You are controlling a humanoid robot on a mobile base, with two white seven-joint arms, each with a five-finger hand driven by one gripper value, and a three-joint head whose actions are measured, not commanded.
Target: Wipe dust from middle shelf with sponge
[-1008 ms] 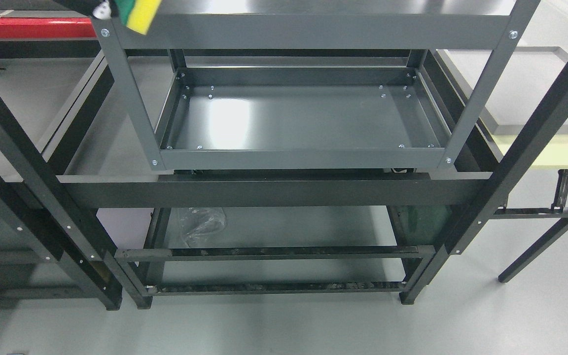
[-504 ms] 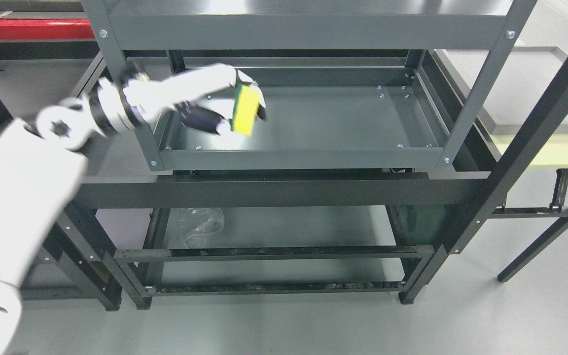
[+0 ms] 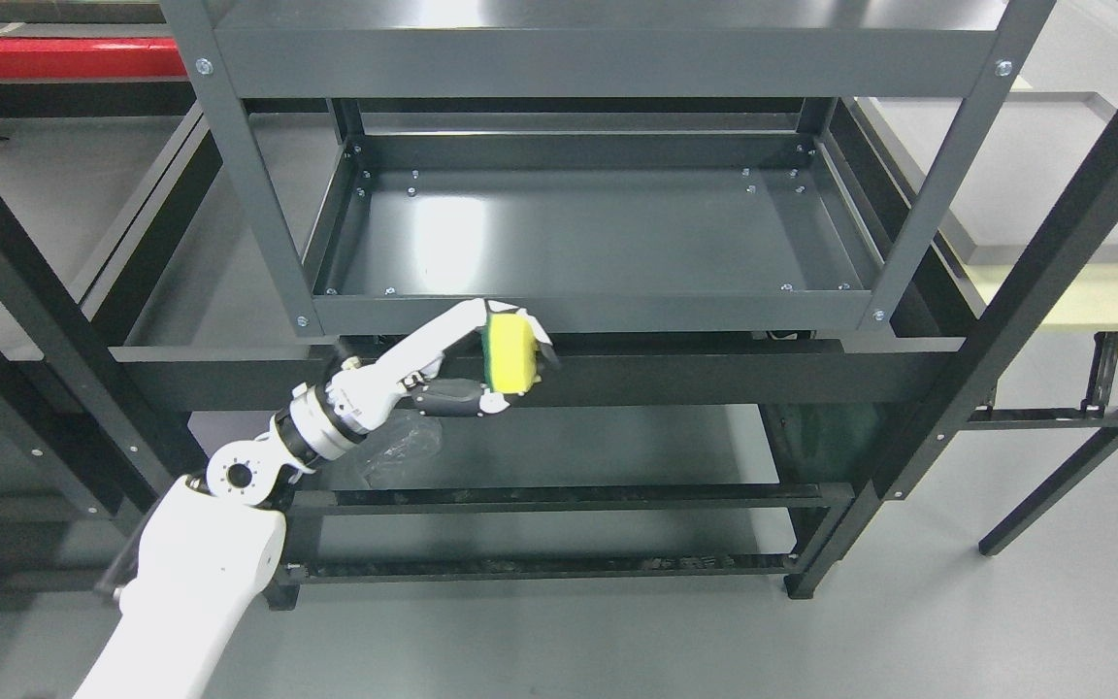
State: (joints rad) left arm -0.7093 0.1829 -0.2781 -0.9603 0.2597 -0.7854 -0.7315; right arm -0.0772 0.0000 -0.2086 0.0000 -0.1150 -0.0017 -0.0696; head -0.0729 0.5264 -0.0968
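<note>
My left hand (image 3: 501, 354) grips a yellow sponge with a green back (image 3: 509, 354), held upright on its edge. It hangs just in front of and below the front rim (image 3: 598, 313) of the grey middle shelf tray (image 3: 598, 233). The sponge does not touch the tray's floor. The white left arm (image 3: 200, 563) rises from the lower left. The tray floor is bare and glossy, with bolts in its corners. My right hand is out of view.
The grey rack's top shelf (image 3: 608, 49) overhangs the tray, with uprights (image 3: 248, 184) at each corner. A black beam (image 3: 734, 374) crosses right behind the hand. Crumpled clear plastic (image 3: 404, 442) lies on the lower level. Black frame posts (image 3: 1054, 262) stand at both sides.
The left hand with the sponge came down from the top left corner, passed over the tray's left part, and has now dropped forward below the tray's front rim.
</note>
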